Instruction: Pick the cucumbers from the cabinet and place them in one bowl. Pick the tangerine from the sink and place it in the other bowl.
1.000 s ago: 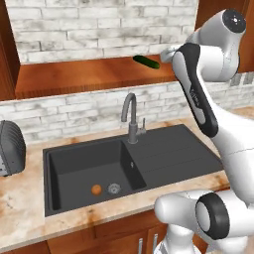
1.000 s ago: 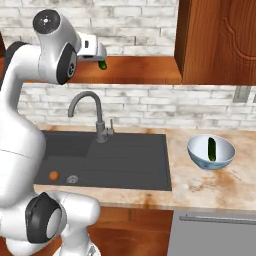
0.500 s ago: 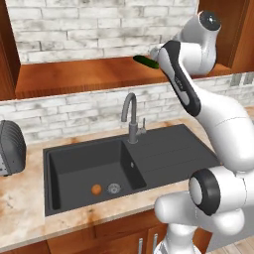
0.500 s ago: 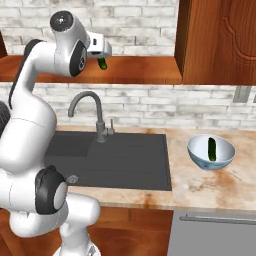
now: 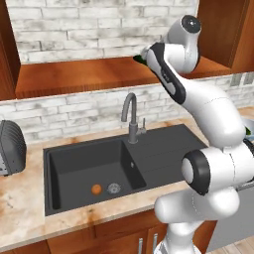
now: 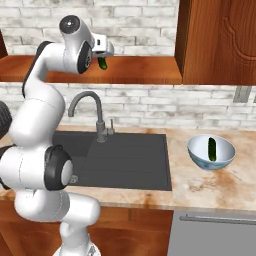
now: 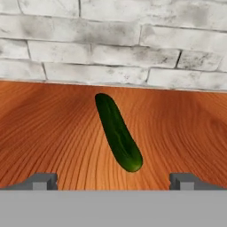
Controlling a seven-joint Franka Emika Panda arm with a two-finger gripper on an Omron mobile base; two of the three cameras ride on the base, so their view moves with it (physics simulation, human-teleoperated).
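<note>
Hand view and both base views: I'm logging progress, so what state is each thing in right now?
Gripper: open, holding nothing.
Cucumber on the cabinet shelf: lying flat, ungrasped.
Cucumber in the pale blue bowl: already placed.
Pale blue bowl: upright on the counter.
Tangerine: in the sink, beside the drain.

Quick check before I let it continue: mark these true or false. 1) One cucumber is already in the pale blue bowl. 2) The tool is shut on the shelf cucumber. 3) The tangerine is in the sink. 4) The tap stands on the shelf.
1) True: a cucumber lies in the pale blue bowl.
2) False: the tool is open, and the shelf cucumber lies on the cabinet shelf ahead of its fingertips.
3) True: the tangerine sits in the sink beside the drain.
4) False: the tap stands at the sink's back edge.
</note>
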